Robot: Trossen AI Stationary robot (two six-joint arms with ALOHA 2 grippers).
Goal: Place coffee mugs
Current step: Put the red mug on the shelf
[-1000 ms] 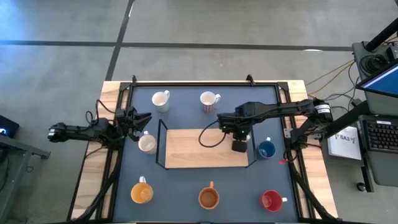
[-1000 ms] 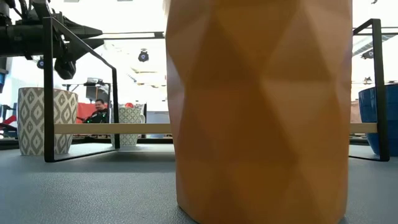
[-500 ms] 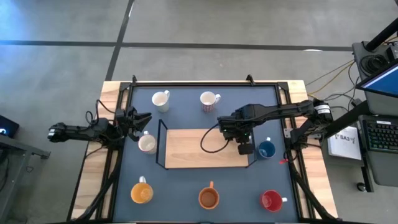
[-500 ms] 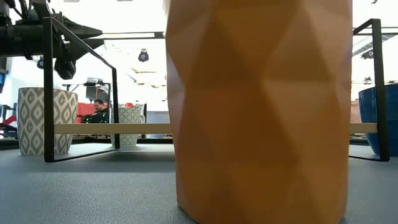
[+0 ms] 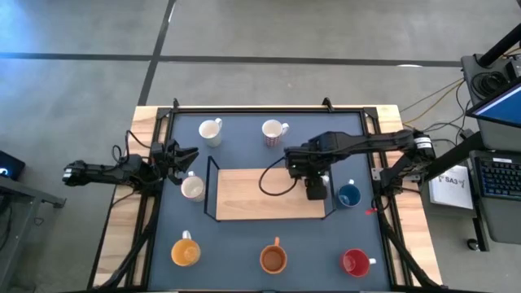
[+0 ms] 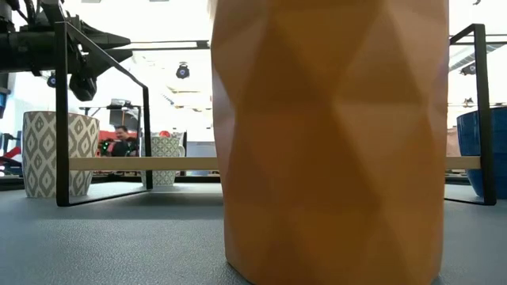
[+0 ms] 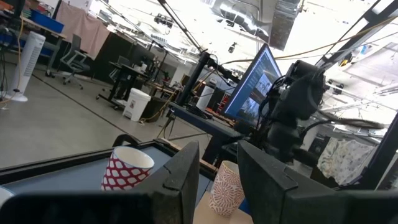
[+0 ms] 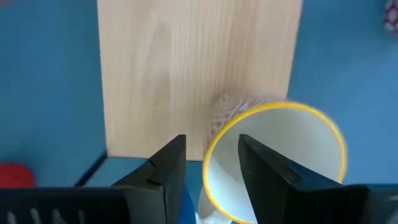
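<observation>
My right gripper (image 5: 314, 189) is over the right end of the wooden board (image 5: 252, 195), part open at a cream mug with a yellow rim and a reddish pattern (image 8: 273, 165). The arm hides that mug in the high view, and it also shows in the left wrist view (image 7: 225, 186). My left gripper (image 5: 187, 155) waits open at the table's left, near a white patterned mug (image 5: 193, 188). Standing on the mat are a white mug (image 5: 210, 130), a red-patterned mug (image 5: 275, 130), a blue mug (image 5: 349, 196), two orange mugs (image 5: 186, 252) (image 5: 273, 260) and a red mug (image 5: 356, 262). My right gripper has let go of the cream mug's wall at the rim (image 8: 210, 155), with one finger (image 8: 261, 171) inside the mug and the other (image 8: 165, 171) outside. The fingers come from above, pointing down. The mug is upright, mouth up; whether its base rests on the board, I cannot tell.
The board is a raised shelf in a black wire frame (image 5: 213, 189) with uprights at its ends (image 6: 62, 111). The near orange mug (image 6: 333, 134) fills the low view. A person (image 6: 123, 141) shows in the room beyond the table.
My right gripper has shifted a little toward the table's right edge and come back over the board's right end. The left arm has kept still.
</observation>
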